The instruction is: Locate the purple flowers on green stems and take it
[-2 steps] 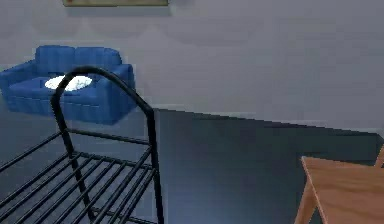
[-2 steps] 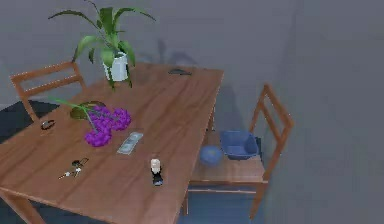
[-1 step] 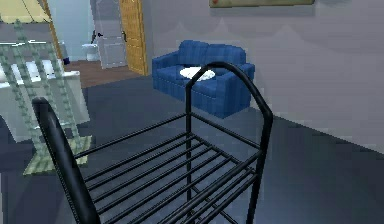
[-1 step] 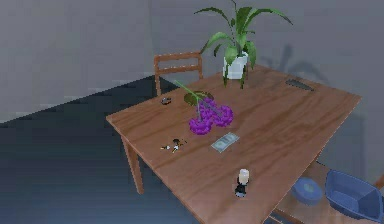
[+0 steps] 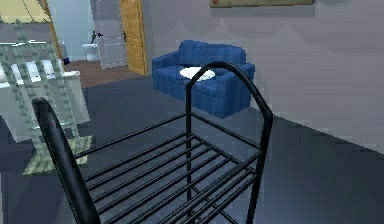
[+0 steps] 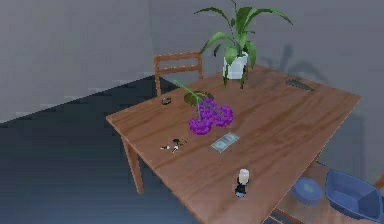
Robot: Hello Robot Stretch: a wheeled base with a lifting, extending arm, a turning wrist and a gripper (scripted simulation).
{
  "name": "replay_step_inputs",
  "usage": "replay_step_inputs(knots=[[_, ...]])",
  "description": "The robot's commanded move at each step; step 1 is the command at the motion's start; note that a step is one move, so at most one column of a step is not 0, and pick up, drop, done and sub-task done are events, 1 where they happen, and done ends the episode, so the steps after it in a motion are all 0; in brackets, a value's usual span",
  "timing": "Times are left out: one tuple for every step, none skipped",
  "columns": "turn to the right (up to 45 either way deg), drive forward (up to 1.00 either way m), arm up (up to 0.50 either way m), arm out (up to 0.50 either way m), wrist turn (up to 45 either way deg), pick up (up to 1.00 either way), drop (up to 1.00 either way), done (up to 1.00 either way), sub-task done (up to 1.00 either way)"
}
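Purple flowers on green stems (image 6: 209, 115) lie on the wooden table (image 6: 280, 135) in the arm side view, a little left of the table's middle. The blooms form a purple cluster and the green stems run up and left toward the table's far edge.
On the table stand a potted green plant (image 6: 236, 40), a small flat card (image 6: 225, 142), some keys (image 6: 174, 146), a small dark figure (image 6: 241, 183) and a flat item (image 6: 299, 85). A wooden chair (image 6: 178, 72) stands behind it, a blue bowl (image 6: 354, 192) below. In the forward view are a black metal rack (image 5: 185, 160), a blue sofa (image 5: 203, 76) and a pale floor lamp.
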Motion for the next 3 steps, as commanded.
replay_step_inputs(knots=[[0.0, 0.0, 0.38, 0.0, 0.0, 0.0, 0.0, 0.0, 0.0], [0.0, 0.0, 0.0, 0.5, 0.0, 0.0, 0.0, 0.0, 0.0], [0.0, 0.0, 0.0, 0.0, 45.0, 0.0, 0.0, 0.0, 0.0]])
